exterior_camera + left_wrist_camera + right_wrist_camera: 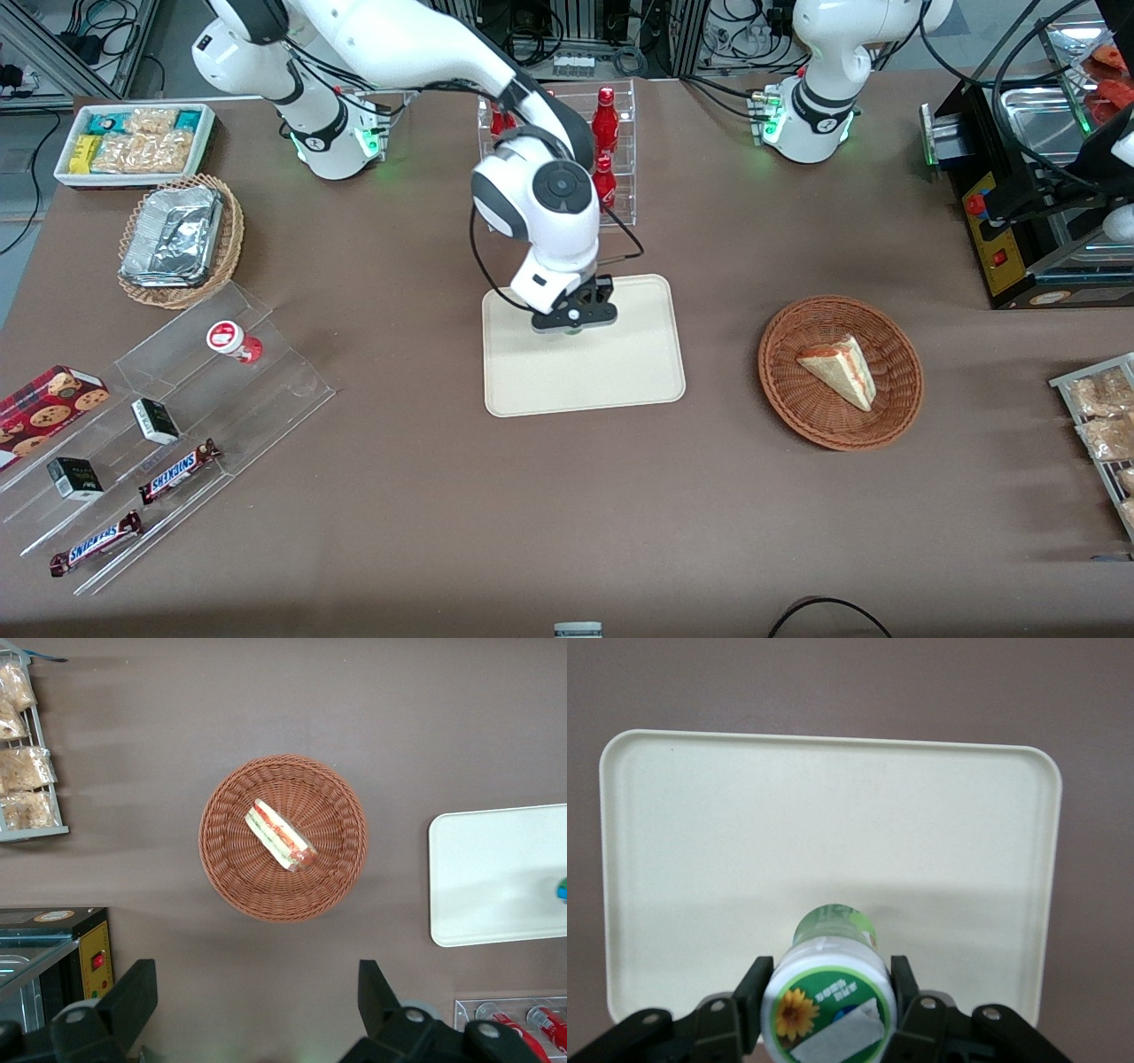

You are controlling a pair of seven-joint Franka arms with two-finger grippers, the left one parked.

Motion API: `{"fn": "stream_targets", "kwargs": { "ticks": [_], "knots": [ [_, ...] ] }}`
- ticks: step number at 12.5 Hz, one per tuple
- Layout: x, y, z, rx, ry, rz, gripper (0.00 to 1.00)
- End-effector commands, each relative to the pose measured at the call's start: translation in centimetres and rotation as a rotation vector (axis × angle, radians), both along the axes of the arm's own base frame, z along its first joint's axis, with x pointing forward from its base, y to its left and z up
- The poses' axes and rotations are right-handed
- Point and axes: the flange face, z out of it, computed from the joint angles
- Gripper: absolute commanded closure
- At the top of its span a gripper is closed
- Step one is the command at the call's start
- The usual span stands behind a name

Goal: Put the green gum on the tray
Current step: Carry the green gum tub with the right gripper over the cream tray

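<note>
Brown tabletop (532, 496) carries the cream tray (620, 381) at its middle. Over that tray I see my gripper (574, 321) clamped on the green gum (830, 992), which sits upright between the fingers (753, 992).

I count on the worktop (532, 496) one cream tray (620, 381), one green gum (828, 992) held in the single working gripper (828, 1014), one red-bodied canister (232, 340), and two Snickers bars (180, 470). I also count two wicker baskets (780, 390), one holding a single sandwich wedge (840, 369), the other one foil tray (173, 237). One white snack bin (208, 142) and one cookie box (49, 399) are there too.
</note>
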Motion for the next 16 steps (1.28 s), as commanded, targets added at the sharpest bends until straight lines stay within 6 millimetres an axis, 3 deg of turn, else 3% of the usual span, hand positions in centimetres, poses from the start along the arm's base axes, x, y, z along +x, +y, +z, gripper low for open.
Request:
{"fn": "stream_targets", "kwargs": {
  "ticks": [1,7,10,12,14,15,16],
  "knots": [
    [1.0,0.8,-1.3,0.004,-0.013,-0.01,1.0],
    [0.6,1.6,-6.1,0.002,-0.032,0.033,1.0],
    [0.4,1.5,-7.3,-0.01,-0.023,0.035,1.0],
    [0.3,1.4,-8.0,-0.017,-0.017,0.035,0.85],
    [0.4,1.5,-8.1,-0.013,-0.021,0.037,0.21],
    [0.9,1.4,-6.8,0.017,-0.034,0.024,0.0],
    [1.2,1.1,-6.3,0.022,-0.036,0.015,0.0]
  ]
}}
